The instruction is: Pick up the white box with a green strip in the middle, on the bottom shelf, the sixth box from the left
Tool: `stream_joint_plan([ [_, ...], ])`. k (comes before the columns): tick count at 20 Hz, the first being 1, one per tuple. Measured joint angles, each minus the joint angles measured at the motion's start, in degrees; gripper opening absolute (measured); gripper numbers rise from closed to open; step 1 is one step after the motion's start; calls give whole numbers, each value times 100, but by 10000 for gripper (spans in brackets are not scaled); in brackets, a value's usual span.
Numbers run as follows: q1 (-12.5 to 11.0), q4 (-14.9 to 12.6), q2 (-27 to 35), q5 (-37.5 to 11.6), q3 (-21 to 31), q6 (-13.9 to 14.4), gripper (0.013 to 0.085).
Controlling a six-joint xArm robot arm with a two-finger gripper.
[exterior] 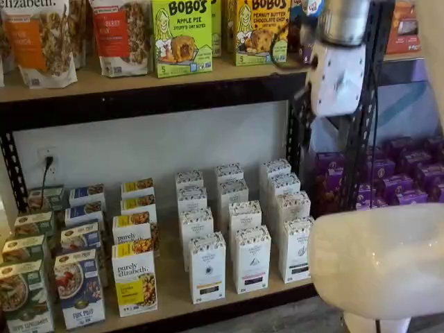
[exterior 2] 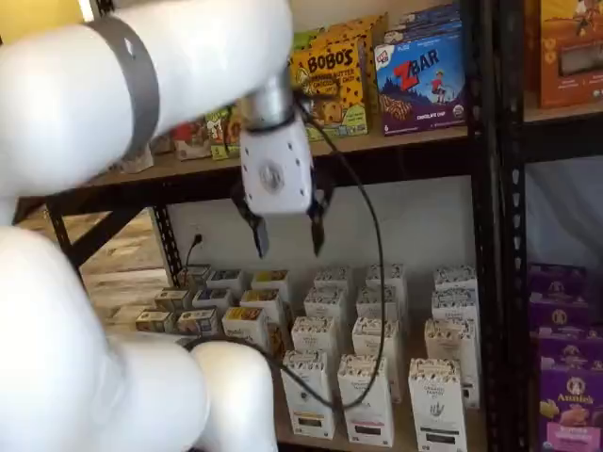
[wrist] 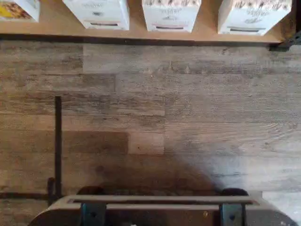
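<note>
On the left of the bottom bench [exterior: 173, 290] stood coloured cereal boxes [exterior: 134, 277], and right of them 3 columns of tall white cartons. In the front row, the left carton [exterior: 207, 268] carried a yellow band, the middle carton [exterior: 251, 258] a pinkish one, and the right one, which I took for the white box [exterior: 296, 250] wanted, a thin dark-green band. It also showed in a shelf view [exterior 2: 435, 405] and in the wrist view [wrist: 249, 16], upright at the front edge, just beside the black rack post [exterior: 357, 132].

The jaws hung released, high above the bench and well apart from every carton, with a plain gap between the 2 black fingers [exterior 2: 256, 234]; nothing was held.

The main risk was mistaking the carton: the 3 fronts differed only by a thin band, so a small drift leftward would likely close the jaws on the pink-banded neighbour. The cartons stood close and tall, so a slanted approach might tip one. The post at the right could also catch the arm or its cable [exterior 2: 377, 282].
</note>
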Motion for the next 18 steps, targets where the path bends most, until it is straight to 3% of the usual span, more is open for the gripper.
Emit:
stream_joint_plan([
  [4,-79,-36,97,-1044,806,-101,850],
  [8,-139,-33,639,-1927,1313,-189,850],
  [11,-161,-34,1118,-2937,1714,-238,850],
  [18,-258,-123,2881,-4998,1961,-326,850],
])
